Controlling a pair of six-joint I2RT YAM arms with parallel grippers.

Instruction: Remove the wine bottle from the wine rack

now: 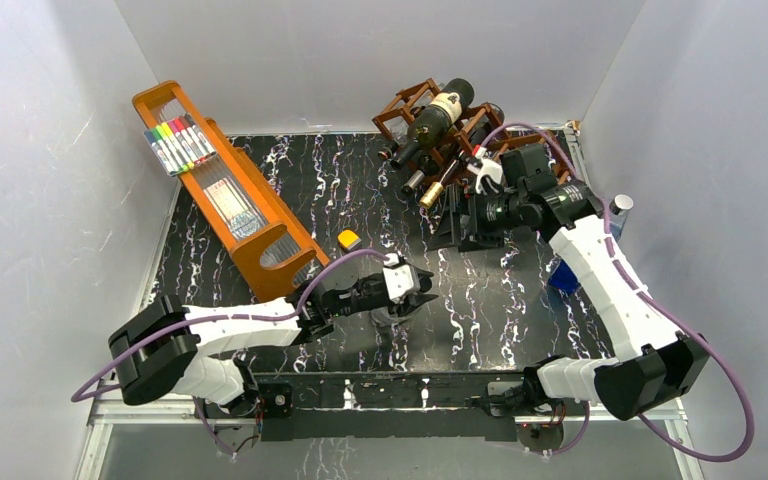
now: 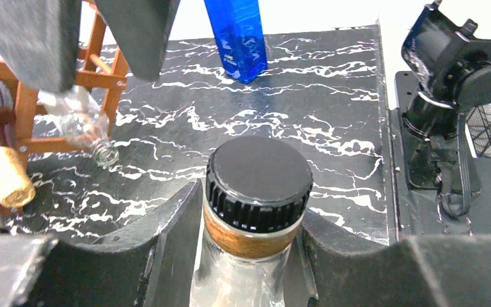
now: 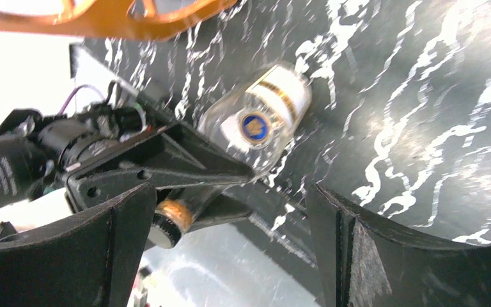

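Observation:
The reddish-brown wine rack (image 1: 410, 105) stands at the back of the table, with a dark wine bottle (image 1: 438, 115) on top and a gold-capped bottle (image 1: 431, 195) poking out in front. My left gripper (image 2: 256, 217) is shut on the neck of a clear bottle with a black cap (image 2: 259, 173). It holds the bottle mid-table (image 1: 397, 312), well away from the rack (image 2: 96, 77). My right gripper (image 3: 230, 243) is open and empty in front of the rack (image 1: 457, 228). It faces the held bottle (image 3: 262, 118).
An orange tray (image 1: 230, 195) with coloured markers lies diagonally at the left. A small yellow cube (image 1: 348, 240) sits mid-table. A blue bottle (image 2: 240, 38) stands near the right edge (image 1: 563, 275). A clear bottle (image 2: 93, 131) sticks out of the rack's lower cells.

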